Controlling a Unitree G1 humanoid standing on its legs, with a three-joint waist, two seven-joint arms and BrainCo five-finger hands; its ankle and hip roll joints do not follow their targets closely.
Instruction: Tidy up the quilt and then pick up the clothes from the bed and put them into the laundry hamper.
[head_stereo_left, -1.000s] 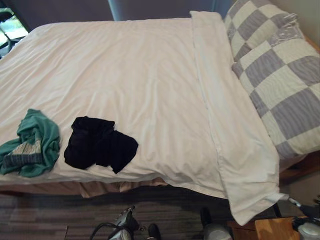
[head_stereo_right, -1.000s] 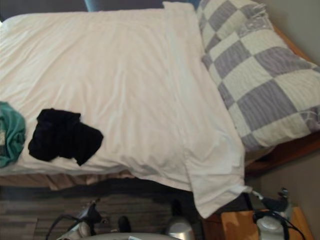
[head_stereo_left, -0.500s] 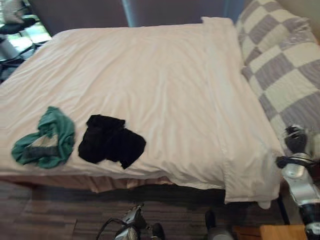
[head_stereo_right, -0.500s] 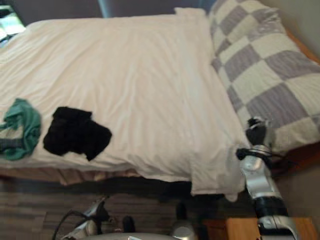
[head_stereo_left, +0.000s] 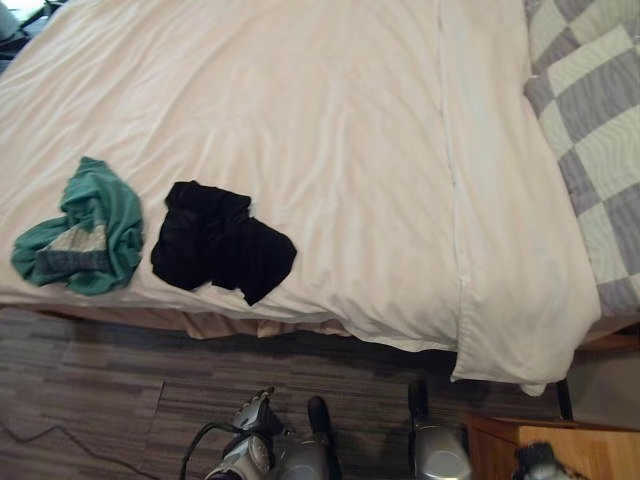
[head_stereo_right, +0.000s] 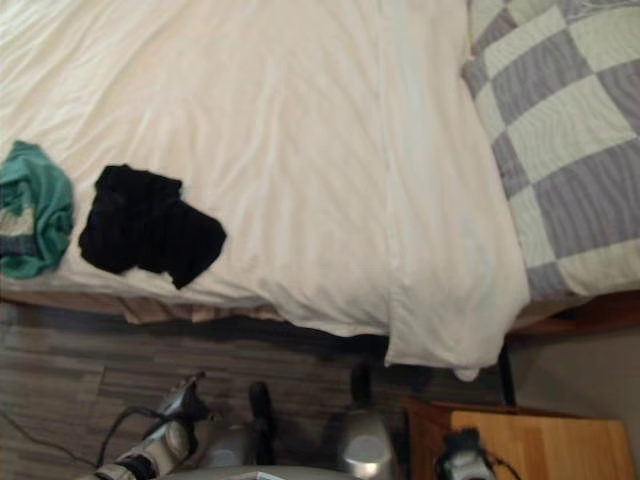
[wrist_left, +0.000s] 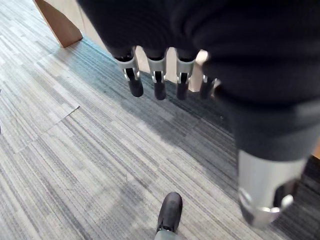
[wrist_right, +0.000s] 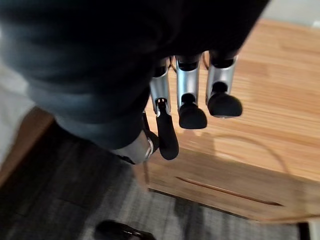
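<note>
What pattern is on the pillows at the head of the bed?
The pillows have a large check of grey and cream squares, clearest in the right eye view.

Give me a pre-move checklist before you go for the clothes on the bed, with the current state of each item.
1. Quilt spread flat over the bed: ok.
2. Green garment lying free near the bed edge: ok.
3. Black garment beside it, apart from the green one: ok.
4. Left hand empty, fingers relaxed above the floor: ok.
5. Right hand empty, fingers relaxed over the wooden nightstand: ok.
6. Laundry hamper located: cannot tell.
</note>
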